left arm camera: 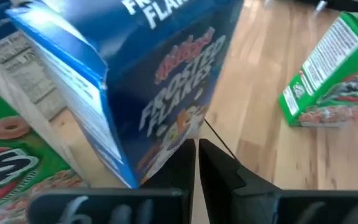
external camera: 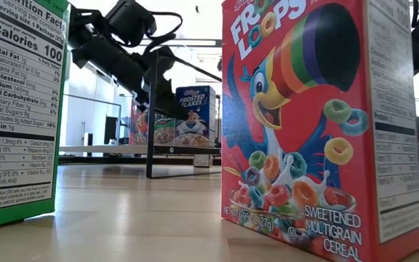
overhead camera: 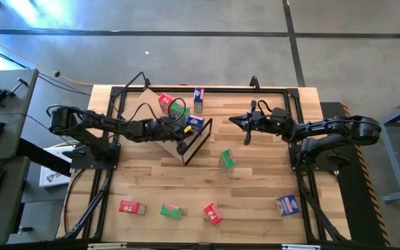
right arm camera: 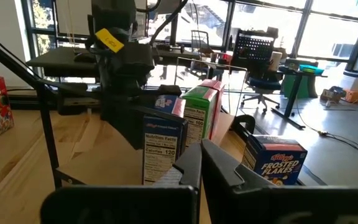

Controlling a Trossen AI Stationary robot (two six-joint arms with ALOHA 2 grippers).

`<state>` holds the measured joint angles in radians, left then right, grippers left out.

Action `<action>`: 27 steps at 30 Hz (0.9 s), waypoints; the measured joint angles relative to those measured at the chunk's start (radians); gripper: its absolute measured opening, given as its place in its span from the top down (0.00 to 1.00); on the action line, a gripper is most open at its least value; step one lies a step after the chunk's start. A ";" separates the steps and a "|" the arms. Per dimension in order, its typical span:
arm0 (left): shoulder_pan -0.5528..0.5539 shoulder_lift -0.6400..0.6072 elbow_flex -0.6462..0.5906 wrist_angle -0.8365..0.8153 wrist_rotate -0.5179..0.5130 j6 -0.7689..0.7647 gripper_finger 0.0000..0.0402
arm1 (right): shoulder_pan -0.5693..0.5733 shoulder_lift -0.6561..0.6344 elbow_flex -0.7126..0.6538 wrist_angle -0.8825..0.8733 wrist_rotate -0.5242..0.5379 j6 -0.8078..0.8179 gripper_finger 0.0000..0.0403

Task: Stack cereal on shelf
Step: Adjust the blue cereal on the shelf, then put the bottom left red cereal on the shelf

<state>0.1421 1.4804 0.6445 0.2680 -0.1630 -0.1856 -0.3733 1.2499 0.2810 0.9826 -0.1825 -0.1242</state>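
The shelf (overhead camera: 143, 115), a tan panel with a dark frame (overhead camera: 198, 141) at one end, lies slanted at the table's far left. A red (overhead camera: 166, 101), a green (overhead camera: 179, 110) and a blue cereal box (overhead camera: 195, 122) stand on it. My left gripper (overhead camera: 185, 130) is shut, right at the blue Frosted Flakes box (left arm camera: 135, 81). My right gripper (overhead camera: 233, 121) hangs shut and level to the right of the shelf, pointing at it and touching nothing. In the right wrist view its fingers (right arm camera: 199, 155) point at the same boxes (right arm camera: 166, 143). My left gripper has its shut fingertips (left arm camera: 188, 149) at the lower part of the blue box's printed face (left arm camera: 178, 127), coming slanting down from the table's left. The box stands upright on the shelf. Whether the tips touch the face, I cannot tell.
Loose cereal boxes lie around: a blue one (overhead camera: 198, 99) at the far edge, a green one (overhead camera: 227, 160) mid-table, and red (overhead camera: 132, 207), green (overhead camera: 171, 211), red (overhead camera: 212, 214) and blue (overhead camera: 287, 205) ones along the near edge. The low view is filled by a red box (external camera: 318, 124).
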 joint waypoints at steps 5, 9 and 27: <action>0.002 0.005 0.000 0.058 -0.027 -0.020 0.97 | 0.000 0.000 0.000 0.000 0.000 0.000 1.00; 0.001 0.003 0.000 0.060 -0.068 -0.022 0.97 | 0.000 0.000 0.000 0.000 0.000 0.000 1.00; 0.002 -0.170 0.000 -0.144 -0.093 0.000 0.97 | 0.000 0.000 0.000 -0.007 0.000 -0.007 1.00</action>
<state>0.1436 1.3102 0.6449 0.1241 -0.2558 -0.1853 -0.3733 1.2499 0.2810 0.9752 -0.1825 -0.1308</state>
